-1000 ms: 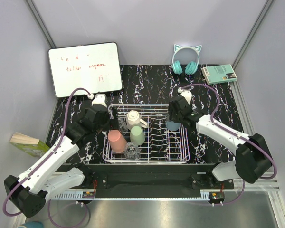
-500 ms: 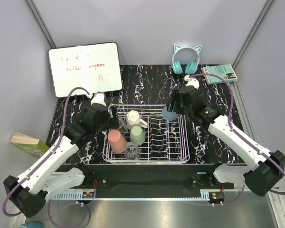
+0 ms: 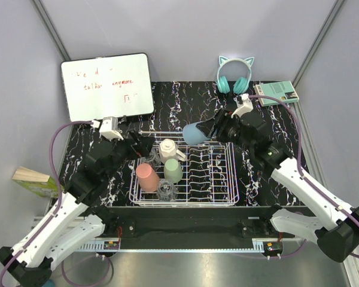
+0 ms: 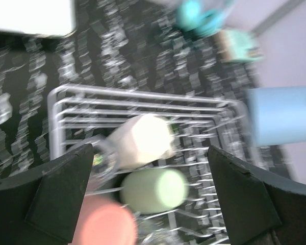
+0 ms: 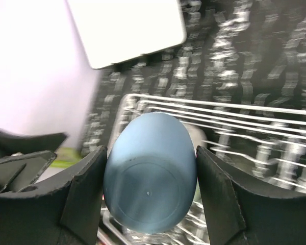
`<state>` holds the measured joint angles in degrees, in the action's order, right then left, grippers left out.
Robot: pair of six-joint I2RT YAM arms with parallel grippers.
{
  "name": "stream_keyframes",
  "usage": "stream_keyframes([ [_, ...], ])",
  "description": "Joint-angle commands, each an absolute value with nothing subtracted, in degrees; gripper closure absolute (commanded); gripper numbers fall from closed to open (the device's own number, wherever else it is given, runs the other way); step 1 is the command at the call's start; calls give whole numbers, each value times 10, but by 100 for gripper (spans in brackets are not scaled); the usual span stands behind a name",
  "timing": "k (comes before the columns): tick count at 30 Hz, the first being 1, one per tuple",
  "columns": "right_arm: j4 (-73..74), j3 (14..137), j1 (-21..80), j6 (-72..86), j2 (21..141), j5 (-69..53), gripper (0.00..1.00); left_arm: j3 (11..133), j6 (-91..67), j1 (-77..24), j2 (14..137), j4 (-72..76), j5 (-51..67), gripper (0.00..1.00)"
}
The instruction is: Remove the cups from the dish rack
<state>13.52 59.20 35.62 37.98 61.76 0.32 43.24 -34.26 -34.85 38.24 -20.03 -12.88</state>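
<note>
The white wire dish rack (image 3: pixel 234 179) sits mid-table. My right gripper (image 3: pixel 206 130) is shut on a blue cup (image 3: pixel 194 134), held on its side above the rack's back edge. The right wrist view shows this blue cup (image 5: pixel 150 173) pinched between both fingers (image 5: pixel 84 194), bottom toward the camera. In the rack stand a pink cup (image 3: pixel 147 177), a pale green cup (image 3: pixel 173 170), a cream mug (image 3: pixel 168 149) and a clear glass (image 3: pixel 166 191). My left gripper (image 3: pixel 145 142) hovers open over the rack's left end, above the green cup (image 4: pixel 153 190) and pink cup (image 4: pixel 104 224).
A whiteboard (image 3: pixel 107 86) leans at the back left. Teal cat-ear headphones (image 3: pixel 234 75) and a green book (image 3: pixel 276 92) lie at the back right. A book (image 3: pixel 36 181) rests beyond the table's left edge. Walls close in on three sides.
My right gripper has lifted the blue cup out of the rack's right side, carried it up and leftward, and tipped it sideways. The left arm has risen and turned its gripper.
</note>
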Motion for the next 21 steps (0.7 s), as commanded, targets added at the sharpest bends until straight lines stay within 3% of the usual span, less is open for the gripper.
stream_keyframes([
  [1,-80,530,349,482,607,-105,100,397,-385,-348,380,-2,-13,1],
  [11,-391,423,330,621,658,-190,100,339,-467,-348,443,281,136,3],
  [21,-436,432,326,635,708,-214,100,347,-481,-349,474,330,168,9],
])
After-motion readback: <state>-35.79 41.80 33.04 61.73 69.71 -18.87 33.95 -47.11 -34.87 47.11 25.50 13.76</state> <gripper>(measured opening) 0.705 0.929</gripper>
